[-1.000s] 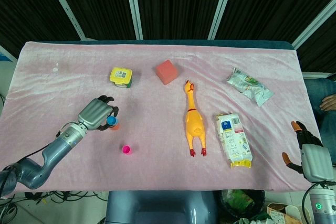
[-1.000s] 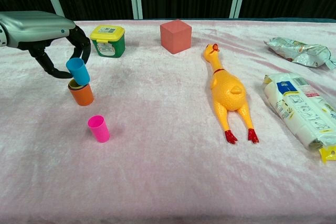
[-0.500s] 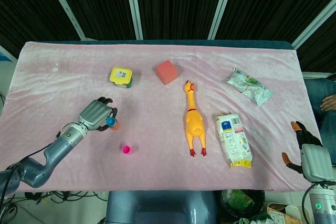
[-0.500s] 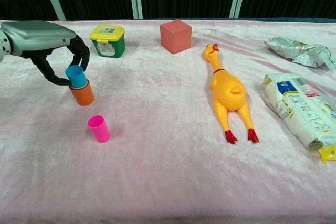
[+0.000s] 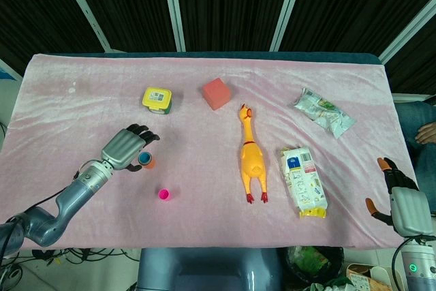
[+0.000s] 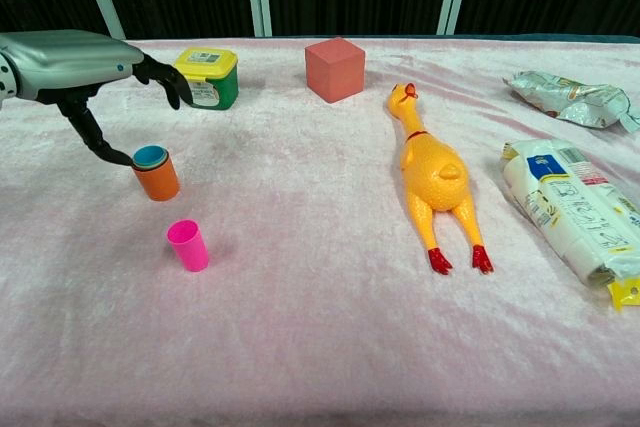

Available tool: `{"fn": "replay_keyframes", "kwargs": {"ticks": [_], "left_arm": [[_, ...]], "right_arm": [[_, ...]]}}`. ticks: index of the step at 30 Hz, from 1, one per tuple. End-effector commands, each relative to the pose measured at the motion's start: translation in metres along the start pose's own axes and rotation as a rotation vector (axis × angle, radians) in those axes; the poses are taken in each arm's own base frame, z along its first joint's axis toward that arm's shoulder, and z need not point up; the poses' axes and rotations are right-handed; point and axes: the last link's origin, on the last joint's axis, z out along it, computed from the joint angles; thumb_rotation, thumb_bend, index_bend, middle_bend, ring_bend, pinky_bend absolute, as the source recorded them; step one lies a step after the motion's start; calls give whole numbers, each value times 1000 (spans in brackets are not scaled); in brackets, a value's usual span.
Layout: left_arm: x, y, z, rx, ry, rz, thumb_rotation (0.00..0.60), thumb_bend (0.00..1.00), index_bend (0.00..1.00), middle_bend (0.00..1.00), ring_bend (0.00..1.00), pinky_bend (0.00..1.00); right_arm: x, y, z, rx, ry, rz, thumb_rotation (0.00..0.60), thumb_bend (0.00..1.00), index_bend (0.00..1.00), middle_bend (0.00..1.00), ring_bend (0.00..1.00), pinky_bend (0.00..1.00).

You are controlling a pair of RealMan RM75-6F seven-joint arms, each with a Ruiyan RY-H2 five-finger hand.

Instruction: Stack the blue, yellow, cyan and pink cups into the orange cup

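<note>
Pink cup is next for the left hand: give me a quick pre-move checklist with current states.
1. Cyan cup seated in the orange cup: ok, only its rim shows.
2. Left hand holds nothing, fingers apart: ok.
3. Pink cup upright, standing apart from the stack: ok.
4. Rubber chicken away from the path: ok.
5. Blue and yellow cups nested beneath: cannot tell.
6. Right hand at the table edge: ok.

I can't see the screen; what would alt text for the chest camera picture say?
A silver robot left hand, fingers spread, hovers over an orange cup with a blue cup nested inside; a pink cup stands alone nearby. Farther right on the pink cloth lie a rubber chicken and snack packets.
</note>
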Motion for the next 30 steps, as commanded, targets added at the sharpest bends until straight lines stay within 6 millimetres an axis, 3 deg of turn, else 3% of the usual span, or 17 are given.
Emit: {"fn": "replay_keyframes", "kwargs": {"ticks": [1,8,15,30], "left_arm": [[2,16,-11,-66,26,6,600,139,224,282,134,186],[-3,43,-24,-166,1,28,600,140,238,315,134,185],[-11,54,-32,-205,-50,70,600,140,240,325,134,177],[-37,68,-23,-235,-120,74,600,197,307,395,134,178]], "right_arm": [[0,0,0,0,-1,-1,600,260,36,55,160,214],[0,-1,0,1,-2,-5,600,261,36,55,160,214],[0,0,0,1,-3,-2,600,261,36,55,160,214],[0,0,0,-2,-6,4,600,261,36,55,160,214]]}}
